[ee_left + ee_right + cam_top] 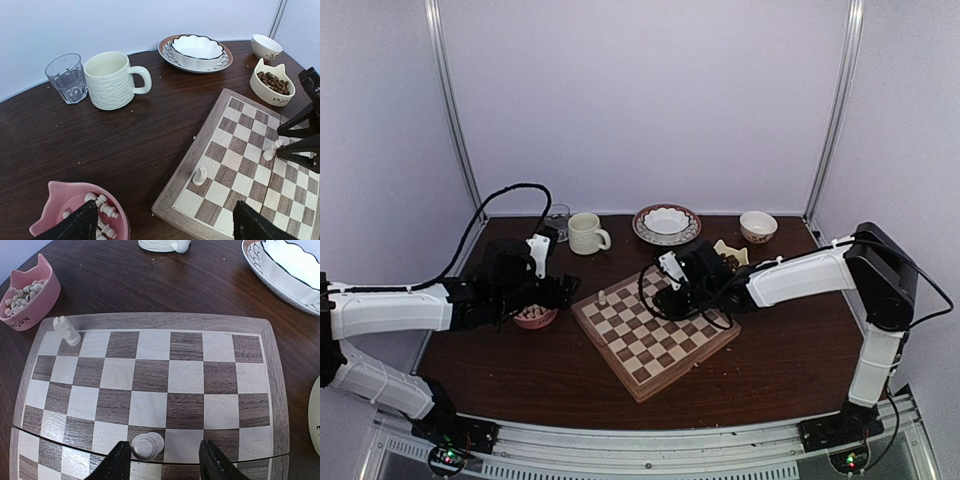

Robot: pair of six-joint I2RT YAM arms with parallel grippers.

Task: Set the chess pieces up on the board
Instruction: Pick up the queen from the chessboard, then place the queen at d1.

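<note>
Right gripper (165, 462), bottom centre of right wrist view: fingers spread either side of a pale pawn (146, 445) standing on the board (185, 375) near the frame's bottom edge. The pawn is close to the left-hand finger with a clear gap on the other side, so it is not clamped. Left gripper (167, 225), bottom of left wrist view: jaws wide apart, nothing between them. One finger overlaps the pink bowl (52, 202) at lower left, the other the board's near edge. The pink bowl holds a heap of cream chess pieces (102, 205). A piece (66, 331) stands upright on the dark square next to the board's upper-left corner square. Farther back, across the top of left wrist view: glass (67, 77), cream mug (112, 80) just beside it, scalloped white bowl (196, 47) on a patterned plate (167, 52), small bowl (266, 46). Cat-eared dish (270, 95) with brown bits at right.
</note>
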